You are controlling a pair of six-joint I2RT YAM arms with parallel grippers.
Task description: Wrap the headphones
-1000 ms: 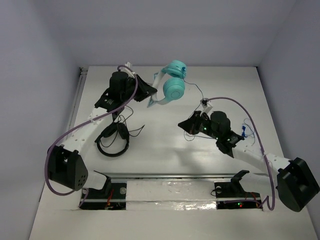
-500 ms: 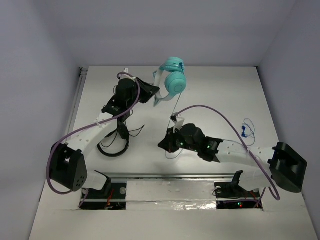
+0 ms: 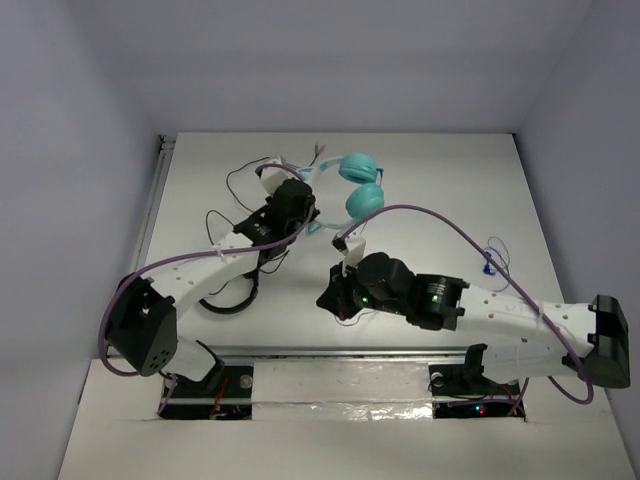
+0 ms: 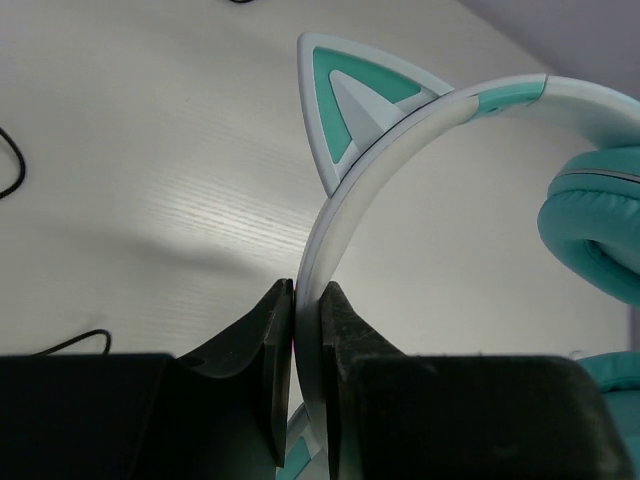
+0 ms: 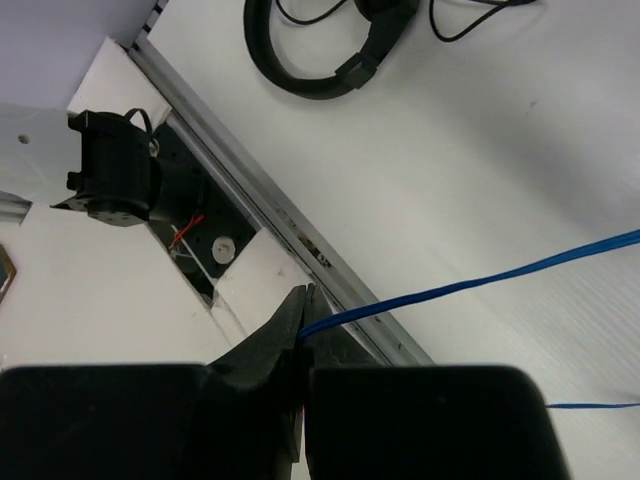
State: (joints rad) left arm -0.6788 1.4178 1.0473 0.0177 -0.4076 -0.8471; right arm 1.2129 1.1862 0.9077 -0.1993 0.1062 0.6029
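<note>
The teal headphones [image 3: 358, 183] hang above the table's far middle, held up by the headband. My left gripper [image 3: 312, 215] is shut on the pale headband [image 4: 390, 170], just below a cat-ear point [image 4: 345, 95]; a teal cup [image 4: 600, 230] shows at the right of the left wrist view. My right gripper [image 3: 330, 298] is shut on the thin blue cord [image 5: 470, 285] and sits near the middle front of the table. The cord runs from the fingertips off to the right in the right wrist view.
Black headphones [image 3: 228, 285] with a black wire lie at the left under my left arm; they also show in the right wrist view [image 5: 330, 50]. A loose coil of blue cord [image 3: 492, 258] lies at the right. A metal rail [image 3: 340, 352] and base mounts line the front edge.
My left gripper has moved down, carrying the headphones with it. My right gripper has moved left and toward the front with the cord.
</note>
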